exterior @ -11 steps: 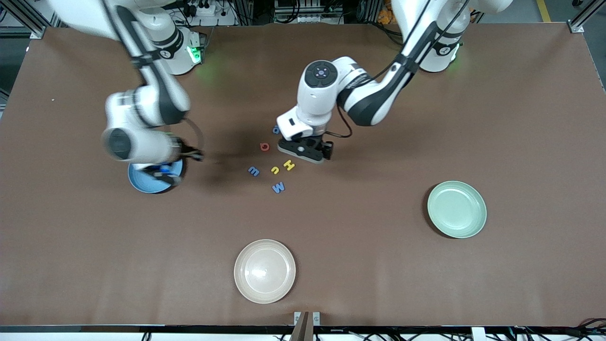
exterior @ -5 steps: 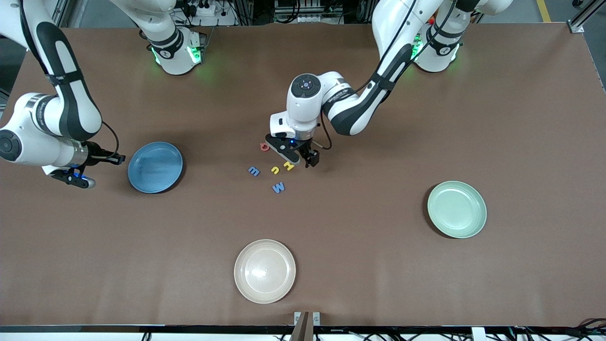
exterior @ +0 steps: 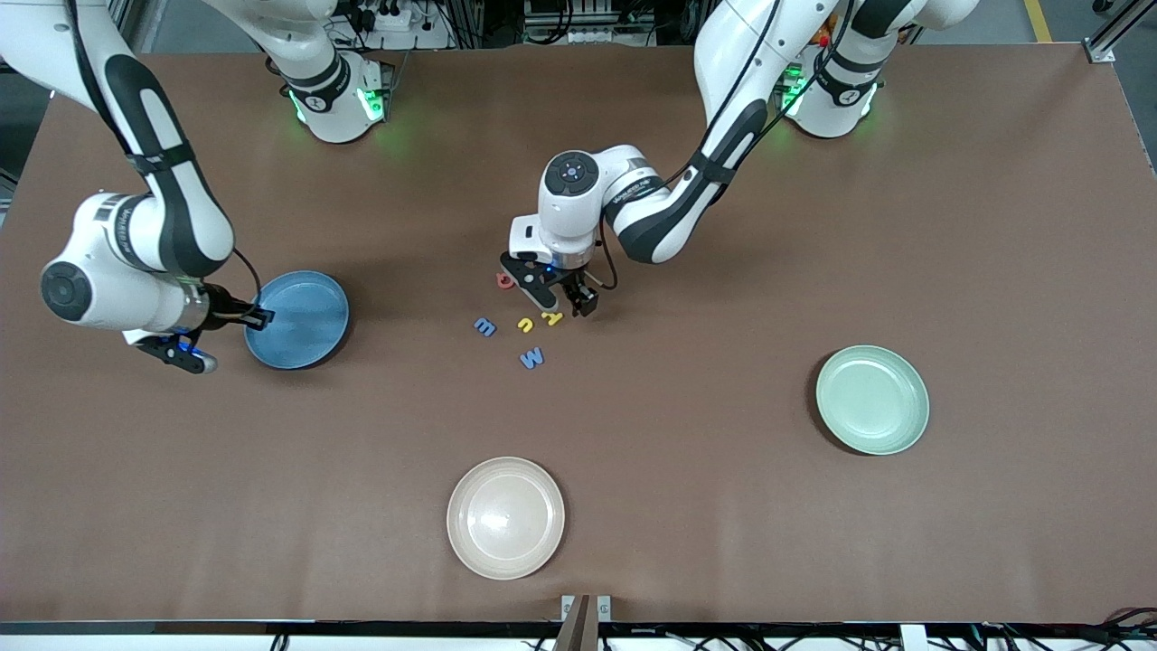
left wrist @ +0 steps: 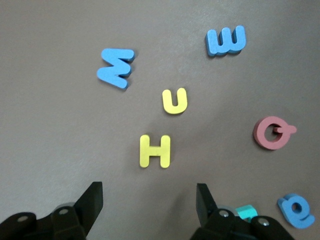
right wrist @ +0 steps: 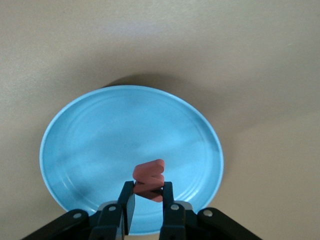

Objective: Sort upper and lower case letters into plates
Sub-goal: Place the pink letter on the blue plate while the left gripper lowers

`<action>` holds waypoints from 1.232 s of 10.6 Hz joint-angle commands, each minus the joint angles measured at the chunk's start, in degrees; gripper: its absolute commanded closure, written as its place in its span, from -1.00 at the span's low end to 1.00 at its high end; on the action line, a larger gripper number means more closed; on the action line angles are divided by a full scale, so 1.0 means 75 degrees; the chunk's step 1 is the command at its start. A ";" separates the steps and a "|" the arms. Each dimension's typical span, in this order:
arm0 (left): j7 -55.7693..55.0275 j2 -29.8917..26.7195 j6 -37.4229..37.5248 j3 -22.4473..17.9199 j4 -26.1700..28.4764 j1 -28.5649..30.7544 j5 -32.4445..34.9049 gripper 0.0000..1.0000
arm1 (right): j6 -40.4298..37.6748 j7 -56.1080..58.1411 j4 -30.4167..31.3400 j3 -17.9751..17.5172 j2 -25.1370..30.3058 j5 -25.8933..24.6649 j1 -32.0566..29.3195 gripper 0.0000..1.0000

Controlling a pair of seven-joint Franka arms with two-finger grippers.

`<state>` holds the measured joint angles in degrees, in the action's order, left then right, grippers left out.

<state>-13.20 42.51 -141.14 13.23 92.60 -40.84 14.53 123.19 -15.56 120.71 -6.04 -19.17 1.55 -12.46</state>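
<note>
My right gripper (exterior: pixel 258 316) hangs over the rim of the blue plate (exterior: pixel 307 318) and is shut on a red zigzag letter (right wrist: pixel 149 179). The plate (right wrist: pixel 100 130) holds nothing. Toward the left arm's end lies the mint green plate (exterior: pixel 872 399), also bare. My left gripper (exterior: pixel 566 304) is open low over the letter cluster. Just past its fingertips (left wrist: pixel 92 199) lies the yellow H (left wrist: pixel 155 151). Around it lie a yellow u (left wrist: pixel 175 101), a blue W (left wrist: pixel 116 67), a blue m (left wrist: pixel 226 41), a red G (left wrist: pixel 272 132), a blue a (left wrist: pixel 296 210) and a teal piece (left wrist: pixel 246 211).
A cream plate (exterior: pixel 505 517) sits near the table's front edge, nearer the front camera than the letters. Bare brown tabletop (exterior: pixel 687 452) lies between the cream plate and the other two.
The right arm swung off the blue plate toward its table end, then came back to the plate's rim. The left gripper came down over the cluster near the yellow H.
</note>
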 commanded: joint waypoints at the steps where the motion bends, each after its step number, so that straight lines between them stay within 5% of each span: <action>1: 0.0072 0.0437 0.0010 -0.0018 -0.0544 -0.0051 0.0031 -0.55 | 0.0109 -0.0151 -0.0134 -0.0004 -0.0302 0.0110 0.0066 1.00; 3: 0.0095 0.0589 0.0010 -0.0018 -0.0755 -0.0051 0.0031 -0.51 | 0.0110 -0.0210 -0.0157 -0.0015 -0.0315 0.0122 0.0114 0.51; 4: 0.0096 0.0718 0.0010 -0.0018 -0.0907 -0.0062 0.0031 -0.51 | 0.0075 -0.0314 -0.0181 -0.0038 -0.0303 0.0133 0.0149 -0.65; 5: 0.0084 0.0812 0.0033 -0.0018 -0.1036 -0.0086 0.0031 -0.47 | 0.0098 -0.0431 -0.0181 -0.0039 -0.0291 0.0134 0.0230 -1.00; 13: 0.0049 0.1094 0.0057 -0.0077 -0.1178 -0.0262 0.0031 -0.42 | -0.0395 -0.0339 -0.1680 -0.0086 -0.0233 0.0122 0.0711 -1.00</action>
<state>-13.20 49.84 -141.16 13.13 85.37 -42.32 14.53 120.17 -18.08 109.54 -6.83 -20.78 2.00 -8.40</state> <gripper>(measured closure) 0.286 0.000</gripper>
